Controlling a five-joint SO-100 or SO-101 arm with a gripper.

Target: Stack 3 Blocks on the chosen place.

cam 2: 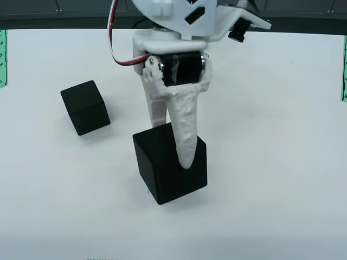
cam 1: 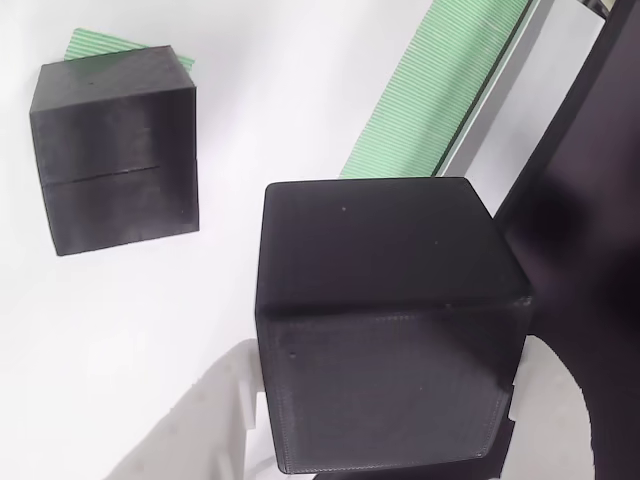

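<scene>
In the gripper-mounted view a matte black block [cam 1: 385,330] sits between my two white fingers [cam 1: 225,410], and my gripper [cam 1: 385,415] is shut on it. The overhead view shows the same block [cam 2: 162,173] slightly turned, with my gripper [cam 2: 171,146] closed across it and one finger [cam 2: 184,146] lying over its side. It hangs well above the table. To the left stand two more blocks [cam 1: 115,150], one on the other with a seam between them, on the green striped chosen place [cam 1: 95,45]. Overhead this stack [cam 2: 85,107] is hidden behind the held block.
A long green striped strip [cam 1: 440,90] with a grey rail runs diagonally at the upper right of the gripper view, beside a large flat black panel [cam 1: 590,200]. Overhead, green strips [cam 2: 2,54] mark the left and right edges, and white table [cam 2: 271,162] lies around the blocks.
</scene>
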